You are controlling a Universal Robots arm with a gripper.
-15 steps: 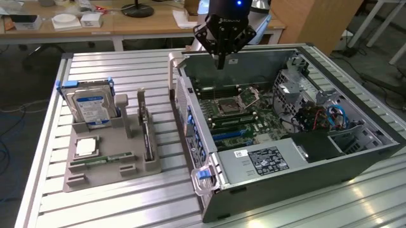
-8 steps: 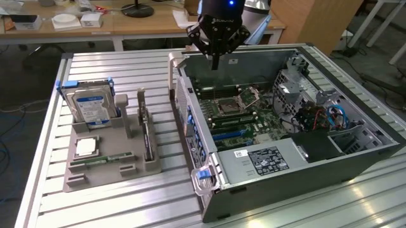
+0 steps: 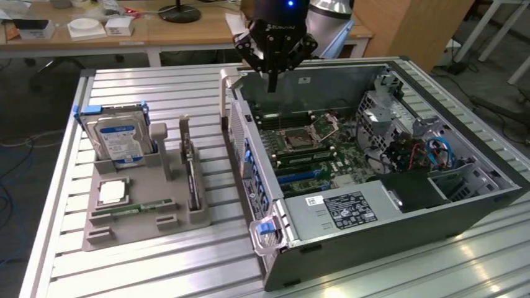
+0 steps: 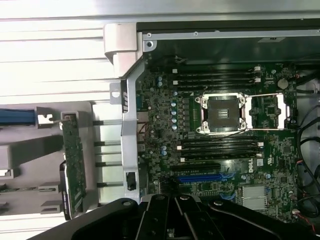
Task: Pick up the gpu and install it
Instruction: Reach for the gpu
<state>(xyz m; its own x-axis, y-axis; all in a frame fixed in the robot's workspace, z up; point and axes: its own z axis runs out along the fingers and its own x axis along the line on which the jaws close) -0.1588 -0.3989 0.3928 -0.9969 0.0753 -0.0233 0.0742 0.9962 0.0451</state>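
Note:
The gpu [image 3: 190,172] stands on edge in a slot of the grey holder tray [image 3: 124,233], at the exterior view's left of the open computer case [image 3: 463,214]. In the wrist view the gpu [image 4: 74,165] shows as a green card seen edge-on beside the case's rear bracket. My gripper [image 3: 272,81] hangs above the case's back wall, near the motherboard [image 3: 319,149], well apart from the gpu. Its fingers are shut together with nothing between them. The gripper [image 4: 172,212] also shows dark over the motherboard [image 4: 220,125], close to the blue card slot [image 4: 200,177].
The holder tray also carries a silver hard drive [image 3: 118,139], a processor chip [image 3: 112,191] and a narrow memory stick [image 3: 136,208]. Cables and drive cages [image 3: 422,152] crowd the case's far side. All stands on a ribbed metal table [image 3: 157,84]; a desk [image 3: 108,28] lies behind.

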